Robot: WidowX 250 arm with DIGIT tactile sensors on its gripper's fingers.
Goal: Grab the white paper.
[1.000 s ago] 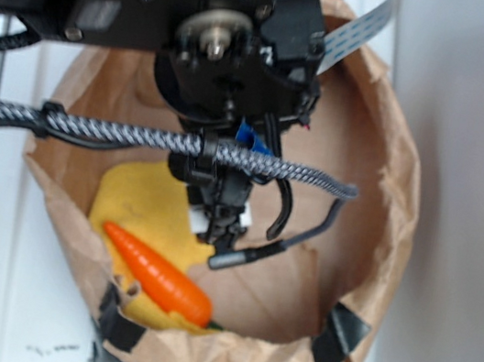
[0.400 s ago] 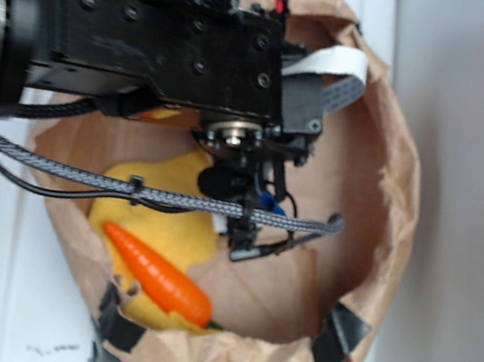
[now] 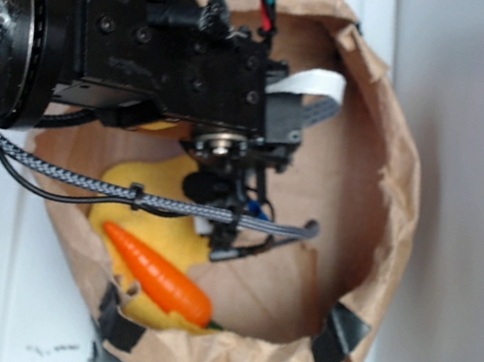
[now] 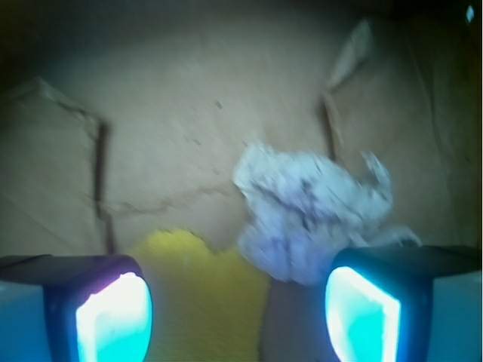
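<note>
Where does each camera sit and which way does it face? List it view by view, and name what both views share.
Exterior: above, looking down into the bag; the arm fills the upper left, above the carrot and cloth.
Wrist: on the gripper, looking at the bag floor; both fingertips show at the bottom, apart, with the paper just beyond them.
Shared: bag and cloth; the paper is hidden under the arm in the exterior view.
</note>
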